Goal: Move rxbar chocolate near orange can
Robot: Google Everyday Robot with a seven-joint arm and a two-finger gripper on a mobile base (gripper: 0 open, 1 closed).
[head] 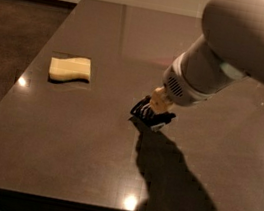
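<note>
The rxbar chocolate (146, 114) is a black wrapper with white text, held tilted just above the dark table, casting a shadow below it. My gripper (156, 107) reaches down from the large white arm at the upper right and is shut on the bar's upper end. The orange can is out of view; the arm covers the table's right rear.
A pale yellow wavy sponge (70, 69) lies on the left part of the table (64, 141). The table's left edge and front edge are close by, with dark floor beyond the left edge. The white arm (248, 52) fills the upper right.
</note>
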